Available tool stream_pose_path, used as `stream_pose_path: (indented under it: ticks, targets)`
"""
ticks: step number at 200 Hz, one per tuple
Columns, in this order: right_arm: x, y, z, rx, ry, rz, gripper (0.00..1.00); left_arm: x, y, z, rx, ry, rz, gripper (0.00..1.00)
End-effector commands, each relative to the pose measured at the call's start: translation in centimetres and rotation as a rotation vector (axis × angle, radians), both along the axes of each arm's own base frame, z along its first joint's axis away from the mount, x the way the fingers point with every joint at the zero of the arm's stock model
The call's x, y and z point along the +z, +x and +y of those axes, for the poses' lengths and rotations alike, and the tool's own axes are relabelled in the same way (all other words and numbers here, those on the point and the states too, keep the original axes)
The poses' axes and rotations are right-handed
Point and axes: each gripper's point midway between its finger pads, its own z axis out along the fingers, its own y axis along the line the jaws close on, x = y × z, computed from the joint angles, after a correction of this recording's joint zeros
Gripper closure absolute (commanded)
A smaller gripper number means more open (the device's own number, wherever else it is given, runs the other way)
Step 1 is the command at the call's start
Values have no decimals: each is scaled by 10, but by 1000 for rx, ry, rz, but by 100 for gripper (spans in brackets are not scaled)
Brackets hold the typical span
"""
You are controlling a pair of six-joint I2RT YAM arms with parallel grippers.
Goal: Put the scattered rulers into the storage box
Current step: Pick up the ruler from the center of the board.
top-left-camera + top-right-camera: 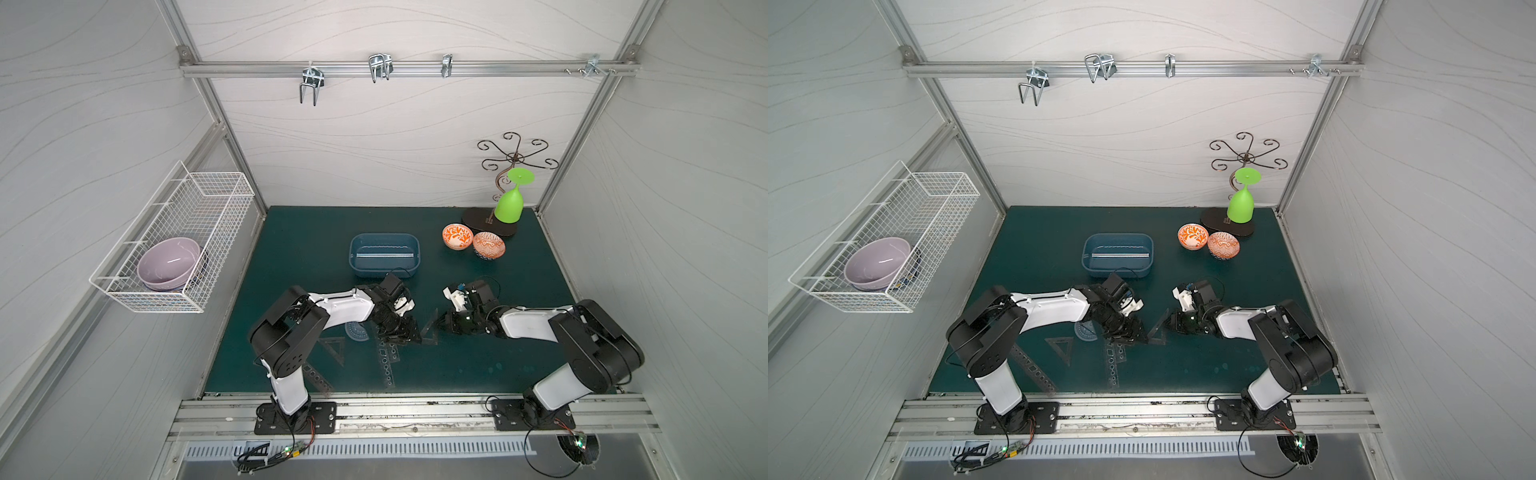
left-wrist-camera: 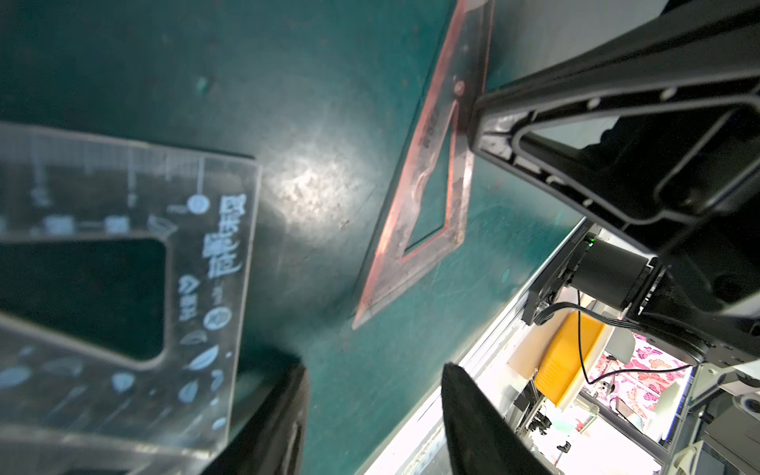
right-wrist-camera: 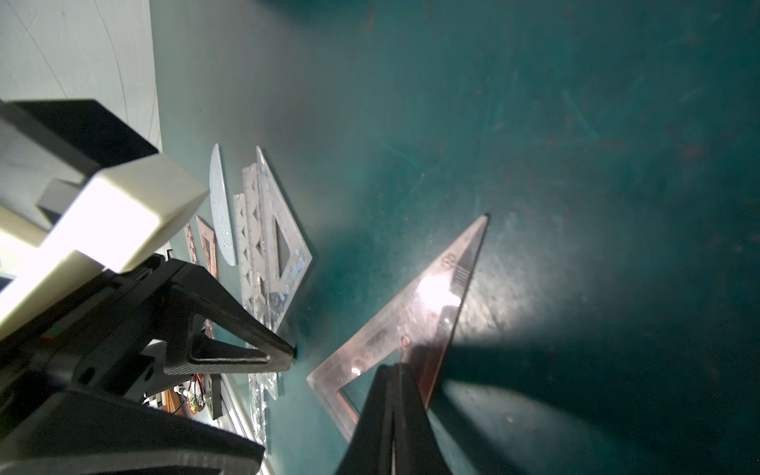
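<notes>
**Right gripper [image 3: 392, 368] clamped on a reddish transparent plastic set square [image 3: 415, 312]**

The set square is on the dark green mat [image 1: 478, 365], towards the front and between the two grippers. The two black fingers of the right gripper are pressed together on its edge. I cannot tell whether it is lifted from the mat.

The left gripper [image 2: 372, 366] is just beside it. Its fingers stand apart, with only mat between them. A clear plastic stencil triangle with white printing [image 2: 123, 288] lies just beside one finger.

Other rulers lie flat near the left arm:
- a bluish semicircular protractor [image 1: 357, 331]
- a smoky grey triangular set square [image 1: 332, 347]
- a narrow stencil ruler with cut-out shapes [image 1: 386, 361]
- a long stencil ruler with round holes [image 1: 318, 378], partly hidden by the arm

The shallow blue-grey plastic storage box [image 1: 384, 270] stands behind the grippers, at the middle of the mat. One straight transparent ruler [image 1: 384, 252] lies inside it, along its length.

To the right of the box, two small orange-patterned bowls [image 1: 457, 236] touch each other. Behind them a green plastic goblet [image 1: 510, 205] stands upside down. On the left wall hangs a white wire basket [image 1: 216, 195] with a lilac bowl [image 1: 168, 262] in it.
</notes>
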Motion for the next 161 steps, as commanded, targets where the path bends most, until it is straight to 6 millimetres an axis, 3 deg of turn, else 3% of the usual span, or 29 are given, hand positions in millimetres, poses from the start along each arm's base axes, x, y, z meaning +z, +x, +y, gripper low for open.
stream_pose_path:
  ticks: [1,161]
  targets:
    - [-23,-14,-17,-18,-76,61,92,-17,2,1,4,37,1,44]
    - [-30,-22,-25,-24,-99,77,92,-27,-1,-2,3,45,35,51]
